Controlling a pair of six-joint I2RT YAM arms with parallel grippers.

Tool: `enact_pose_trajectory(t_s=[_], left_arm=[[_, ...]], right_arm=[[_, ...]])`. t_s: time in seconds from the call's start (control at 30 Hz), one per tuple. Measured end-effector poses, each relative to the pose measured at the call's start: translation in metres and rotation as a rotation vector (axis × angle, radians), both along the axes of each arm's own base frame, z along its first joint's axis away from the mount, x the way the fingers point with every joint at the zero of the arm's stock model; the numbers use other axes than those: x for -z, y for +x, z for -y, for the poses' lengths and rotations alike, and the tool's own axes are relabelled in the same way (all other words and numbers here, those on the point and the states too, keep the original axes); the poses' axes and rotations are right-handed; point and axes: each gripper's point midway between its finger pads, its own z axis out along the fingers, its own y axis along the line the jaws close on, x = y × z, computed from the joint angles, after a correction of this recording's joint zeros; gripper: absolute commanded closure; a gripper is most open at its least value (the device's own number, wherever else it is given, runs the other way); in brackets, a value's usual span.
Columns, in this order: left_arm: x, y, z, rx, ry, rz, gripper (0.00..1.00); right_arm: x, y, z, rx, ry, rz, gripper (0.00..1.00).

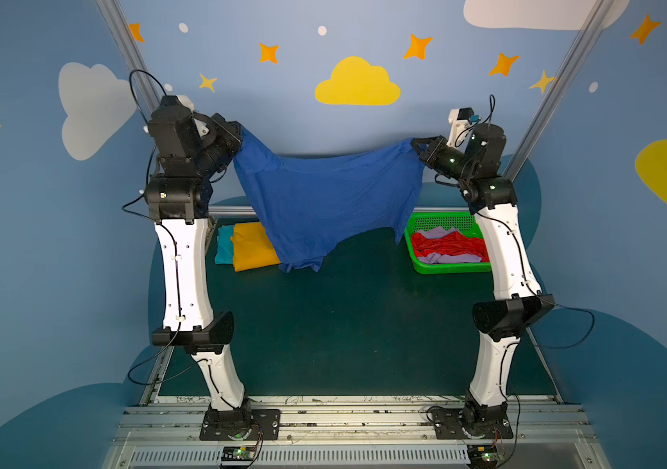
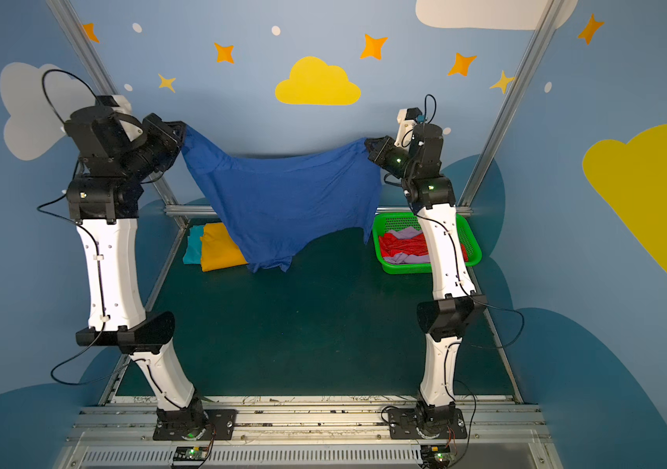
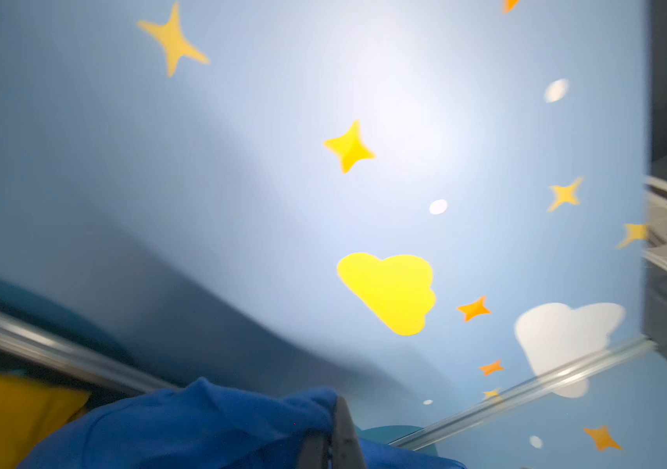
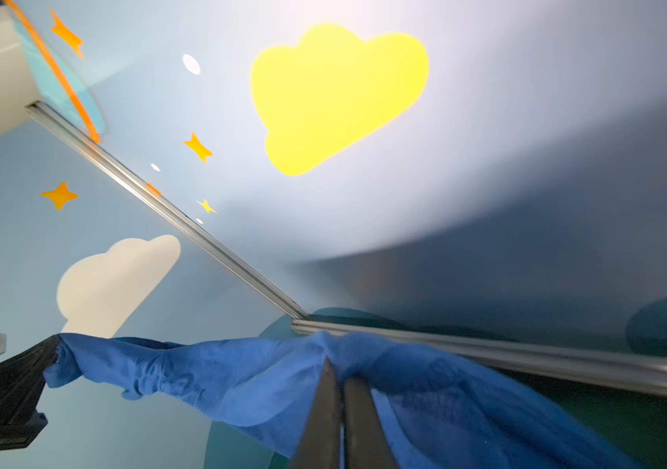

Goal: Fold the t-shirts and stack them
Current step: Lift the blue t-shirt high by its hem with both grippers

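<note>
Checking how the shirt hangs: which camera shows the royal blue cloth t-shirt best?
Both top views: the whole royal blue cloth t-shirt hangs spread between the left gripper and right gripper. The right wrist view shows only its stretched top edge; the left wrist view, a blurred bunch beside one finger.

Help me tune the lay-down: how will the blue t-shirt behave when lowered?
Probably very floppy: the blue t-shirt sags between the left claw and right claw. Likely light, since two pinched corners carry it. Its low hanging end would probably crumple first, near the yellow t-shirt.
</note>
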Motion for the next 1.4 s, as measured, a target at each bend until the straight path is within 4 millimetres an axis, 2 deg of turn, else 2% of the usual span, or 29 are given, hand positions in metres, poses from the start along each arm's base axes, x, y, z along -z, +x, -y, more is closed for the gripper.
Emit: enact_pose_trajectory(t_s=[0.07,0.13,0.23,0.4,0.57,0.7,0.77,0.93,1.03,1.1,1.17,1.2,1.27,1.37,1.4], left_arm=[[-0.026,-0.013,-0.019,-0.02,-0.013,0.083,0.96],[-0.043,-0.025,-0.041,-0.057,-0.022,0.137,0.96],[-0.058,-0.041,-0.061,-0.095,-0.022,0.184,0.96],[-0.077,-0.057,-0.05,-0.062,-0.019,0.249,0.96],[-0.075,-0.051,-0.049,-0.04,-0.029,0.251,0.96],[-0.055,-0.022,-0.048,-0.023,-0.042,0.202,0.96],[-0.04,-0.001,-0.045,-0.009,-0.047,0.169,0.96],[0.02,0.066,-0.041,0.027,-0.072,0.056,0.96],[0.051,0.102,-0.042,0.05,-0.108,0.019,0.96],[0.063,0.118,-0.046,0.05,-0.141,0.014,0.96],[0.064,0.123,-0.051,0.045,-0.173,0.023,0.96],[0.06,0.122,-0.054,0.041,-0.184,0.036,0.96],[0.036,0.109,-0.062,0.024,-0.191,0.1,0.96],[-0.013,0.069,-0.066,0.006,-0.169,0.214,0.96],[-0.033,0.049,-0.064,0.004,-0.152,0.256,0.96]], right_arm=[[-0.018,-0.005,0.011,0.018,0.015,0.05,1.0],[-0.036,-0.01,0.028,0.044,0.037,0.096,1.0],[-0.063,-0.018,0.049,0.078,0.072,0.16,1.0],[-0.096,-0.035,0.061,0.1,0.105,0.239,1.0],[-0.1,-0.039,0.062,0.112,0.111,0.247,1.0],[-0.082,-0.023,0.058,0.119,0.107,0.206,1.0],[-0.067,-0.007,0.054,0.122,0.105,0.182,1.0],[-0.007,0.059,0.041,0.123,0.11,0.108,1.0],[0.04,0.098,0.037,0.12,0.13,0.051,1.0],[0.061,0.112,0.037,0.124,0.131,0.017,1.0],[0.068,0.116,0.038,0.131,0.129,0.006,1.0],[0.062,0.114,0.04,0.132,0.131,0.023,1.0],[0.038,0.104,0.043,0.132,0.135,0.086,1.0],[-0.018,0.069,0.05,0.121,0.148,0.204,1.0],[-0.045,0.048,0.054,0.111,0.152,0.26,1.0]])
